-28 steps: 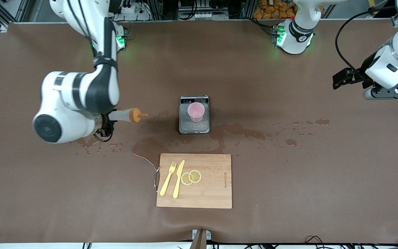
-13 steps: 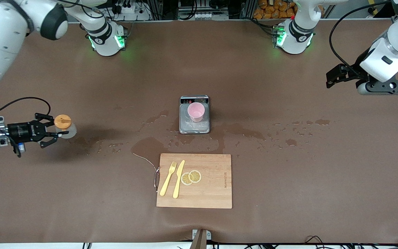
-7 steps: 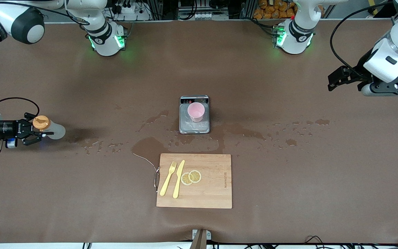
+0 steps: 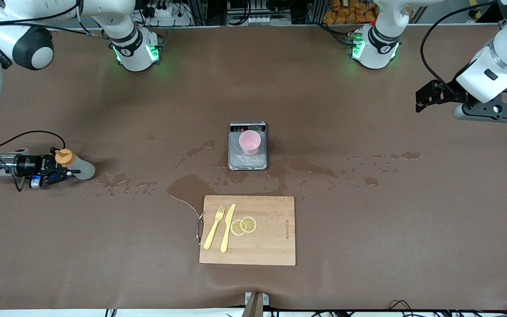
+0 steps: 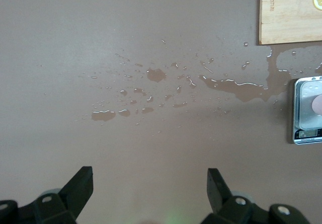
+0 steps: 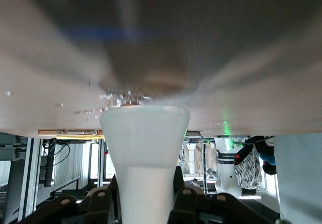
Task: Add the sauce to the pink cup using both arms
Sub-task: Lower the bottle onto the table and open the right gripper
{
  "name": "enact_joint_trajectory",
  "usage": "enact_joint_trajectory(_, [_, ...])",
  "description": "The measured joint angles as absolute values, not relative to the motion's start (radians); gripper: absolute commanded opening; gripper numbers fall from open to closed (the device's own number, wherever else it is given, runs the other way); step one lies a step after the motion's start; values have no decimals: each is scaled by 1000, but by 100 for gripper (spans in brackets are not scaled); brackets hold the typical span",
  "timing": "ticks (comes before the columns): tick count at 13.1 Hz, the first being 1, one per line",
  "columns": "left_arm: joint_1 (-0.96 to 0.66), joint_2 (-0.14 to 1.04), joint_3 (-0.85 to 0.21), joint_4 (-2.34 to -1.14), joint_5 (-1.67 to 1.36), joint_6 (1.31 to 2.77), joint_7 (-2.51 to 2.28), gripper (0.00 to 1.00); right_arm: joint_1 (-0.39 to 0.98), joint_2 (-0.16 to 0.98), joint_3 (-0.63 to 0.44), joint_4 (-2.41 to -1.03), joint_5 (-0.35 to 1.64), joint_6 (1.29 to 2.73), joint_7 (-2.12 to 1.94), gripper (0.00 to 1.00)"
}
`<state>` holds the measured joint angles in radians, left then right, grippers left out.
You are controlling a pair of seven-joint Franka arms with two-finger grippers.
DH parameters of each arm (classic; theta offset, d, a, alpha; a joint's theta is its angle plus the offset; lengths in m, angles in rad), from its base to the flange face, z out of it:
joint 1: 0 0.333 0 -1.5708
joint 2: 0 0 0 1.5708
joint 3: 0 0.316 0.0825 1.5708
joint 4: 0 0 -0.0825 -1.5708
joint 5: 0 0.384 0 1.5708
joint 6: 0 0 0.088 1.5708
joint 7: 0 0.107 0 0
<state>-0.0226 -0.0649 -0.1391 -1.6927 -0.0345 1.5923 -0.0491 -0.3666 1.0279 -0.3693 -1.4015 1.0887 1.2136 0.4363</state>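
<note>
The pink cup [image 4: 249, 141] stands upright on a small scale [image 4: 247, 163] in the middle of the table; its edge also shows in the left wrist view [image 5: 318, 104]. The sauce bottle [image 4: 81, 170], orange cap [image 4: 64, 156] on, is held tilted low over the table at the right arm's end. My right gripper [image 4: 55, 171] is shut on it, and its pale body [image 6: 145, 148] sits between the fingers [image 6: 187, 199]. My left gripper [image 4: 427, 97] hangs open and empty, high over the left arm's end of the table.
A wooden board [image 4: 247, 230] nearer the front camera than the scale carries a yellow fork [image 4: 214, 227], a knife [image 4: 227, 227] and lemon slices [image 4: 243, 225]. Wet patches [image 4: 192, 185] spread across the brown cover around the scale [image 5: 307, 110] and toward both ends.
The right arm carried the bottle away from the scale to the table's end, then came back slightly toward the middle and lower. The left gripper shifted only a little.
</note>
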Motion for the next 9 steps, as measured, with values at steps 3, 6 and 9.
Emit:
enact_joint_trajectory(3, [-22, -65, -140, -1693, -31, 1582, -45, 100, -367, 1044, -361, -1401, 1125, 1214, 431, 42])
enact_joint_trajectory(6, [-21, -67, -140, -1693, -31, 1568, -69, 100, -367, 1052, -339, -1401, 1142, 1215, 429, 100])
enact_joint_trajectory(9, [-12, -67, -140, -1695, -31, 1583, -84, 100, -367, 1054, -329, -1401, 1142, 1236, 430, 100])
